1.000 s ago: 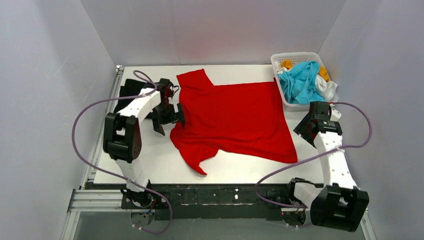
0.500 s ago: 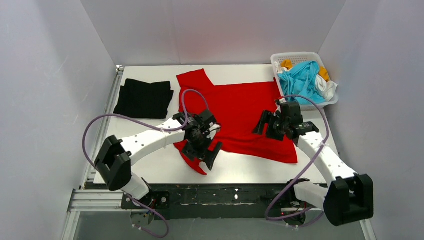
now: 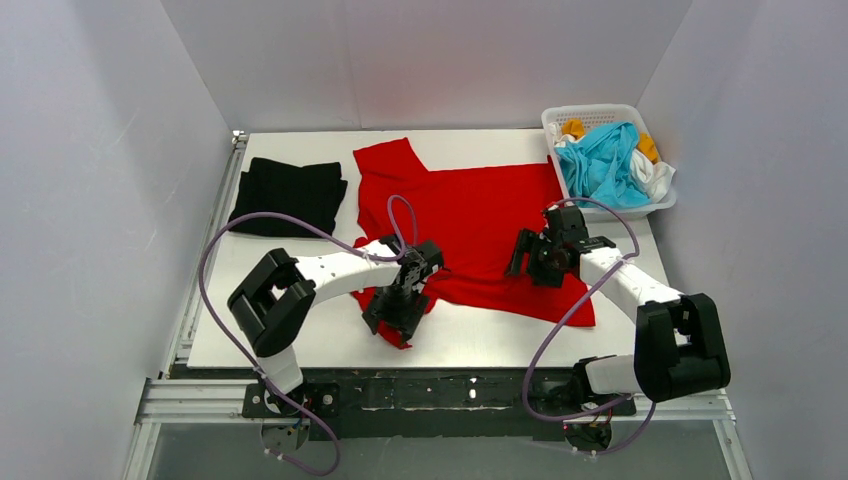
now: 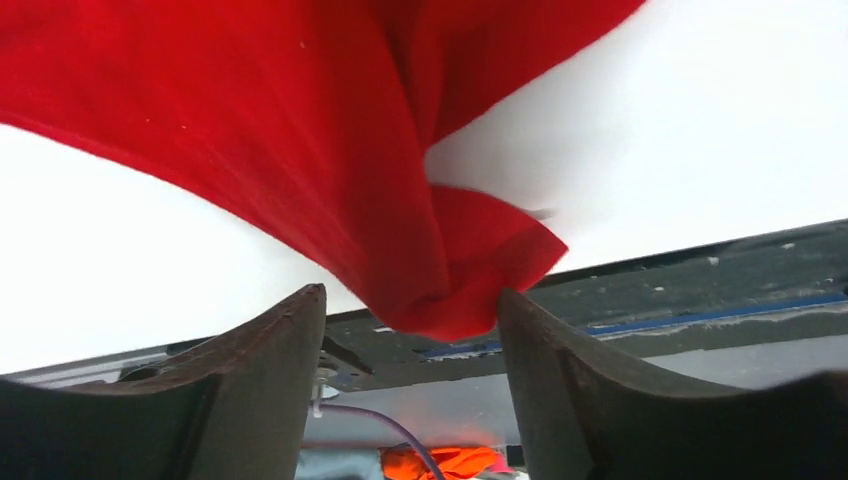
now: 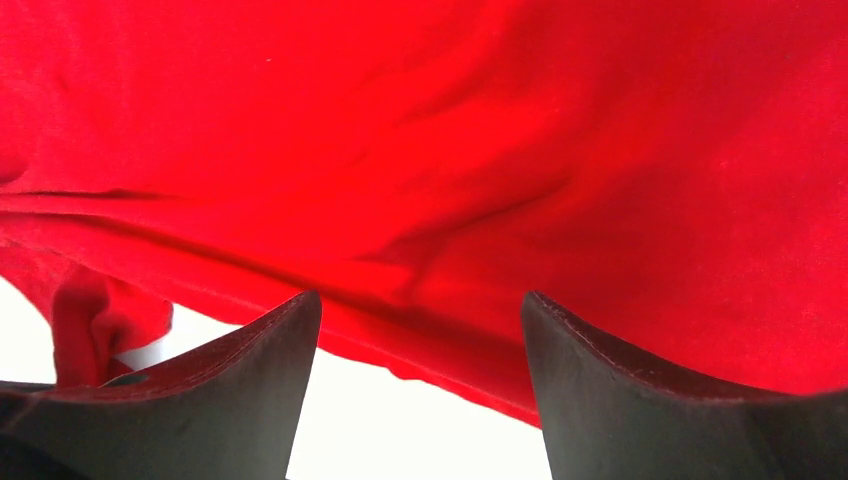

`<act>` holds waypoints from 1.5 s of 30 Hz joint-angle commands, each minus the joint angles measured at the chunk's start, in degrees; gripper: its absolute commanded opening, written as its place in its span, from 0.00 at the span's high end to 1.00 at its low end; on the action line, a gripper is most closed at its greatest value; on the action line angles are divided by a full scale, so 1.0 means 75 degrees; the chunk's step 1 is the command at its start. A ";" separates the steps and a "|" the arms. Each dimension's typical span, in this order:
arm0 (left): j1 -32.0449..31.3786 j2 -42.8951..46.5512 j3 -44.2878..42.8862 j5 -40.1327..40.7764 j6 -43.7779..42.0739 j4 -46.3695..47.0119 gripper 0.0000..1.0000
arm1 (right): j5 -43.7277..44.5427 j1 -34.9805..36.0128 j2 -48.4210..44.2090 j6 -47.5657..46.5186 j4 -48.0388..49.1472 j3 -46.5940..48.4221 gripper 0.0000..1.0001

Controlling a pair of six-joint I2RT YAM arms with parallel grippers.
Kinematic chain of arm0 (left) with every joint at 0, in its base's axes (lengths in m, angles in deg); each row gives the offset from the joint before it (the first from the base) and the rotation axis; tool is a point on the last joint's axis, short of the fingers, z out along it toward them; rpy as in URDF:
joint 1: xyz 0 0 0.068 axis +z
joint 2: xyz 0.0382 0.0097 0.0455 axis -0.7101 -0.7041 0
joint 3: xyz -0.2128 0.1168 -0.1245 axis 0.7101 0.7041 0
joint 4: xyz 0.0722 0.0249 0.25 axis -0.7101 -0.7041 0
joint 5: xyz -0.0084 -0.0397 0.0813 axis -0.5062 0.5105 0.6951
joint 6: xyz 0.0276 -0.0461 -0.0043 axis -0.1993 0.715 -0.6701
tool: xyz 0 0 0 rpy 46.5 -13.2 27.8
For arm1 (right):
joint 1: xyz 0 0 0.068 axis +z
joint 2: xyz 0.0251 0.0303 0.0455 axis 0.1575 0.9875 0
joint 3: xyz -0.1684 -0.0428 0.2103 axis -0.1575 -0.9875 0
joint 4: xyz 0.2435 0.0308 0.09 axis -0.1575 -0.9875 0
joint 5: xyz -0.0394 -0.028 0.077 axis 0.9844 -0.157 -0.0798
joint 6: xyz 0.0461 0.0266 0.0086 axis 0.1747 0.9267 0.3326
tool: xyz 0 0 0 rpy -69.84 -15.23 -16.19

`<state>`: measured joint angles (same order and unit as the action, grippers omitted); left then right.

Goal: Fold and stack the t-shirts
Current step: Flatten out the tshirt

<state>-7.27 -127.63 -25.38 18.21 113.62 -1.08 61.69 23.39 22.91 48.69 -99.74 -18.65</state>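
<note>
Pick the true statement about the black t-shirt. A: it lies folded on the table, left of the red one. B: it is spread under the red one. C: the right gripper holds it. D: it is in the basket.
A: the black t-shirt lies folded on the table, left of the red t-shirt, with the right gripper open over the red one.

Red t-shirt (image 3: 480, 215): lay spread across the white table (image 3: 480, 335). Its near-left sleeve was at the left gripper (image 3: 398, 318); the right gripper (image 3: 522, 262) was over its near-right part.
Black t-shirt (image 3: 290, 195): folded, far left, just beside the red one.
White lattice basket (image 3: 590, 108): far right, heaped with cyan shirt (image 3: 600, 165), white shirt (image 3: 653, 178), orange-yellow shirt (image 3: 573, 128).
</note>
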 commanded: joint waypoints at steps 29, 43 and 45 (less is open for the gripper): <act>0.2649 0.4840 0.1578 0.0574 0.2143 -0.2984 0.02 | 0.0659 0.0215 0.0041 -0.0661 -0.0338 0.0305 0.19; 0.1200 0.4555 0.3731 -0.1747 0.2495 0.0441 0.06 | 0.0635 0.2206 -0.1367 0.0368 0.0243 0.0035 0.20; 0.1206 0.4431 0.3887 -0.1487 0.2515 0.0966 0.13 | 0.0676 0.2329 -0.1446 0.0446 0.0307 -0.0009 0.20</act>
<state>2.06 -92.64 0.61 4.33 130.58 3.56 66.91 38.77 13.84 49.30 -100.62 -18.00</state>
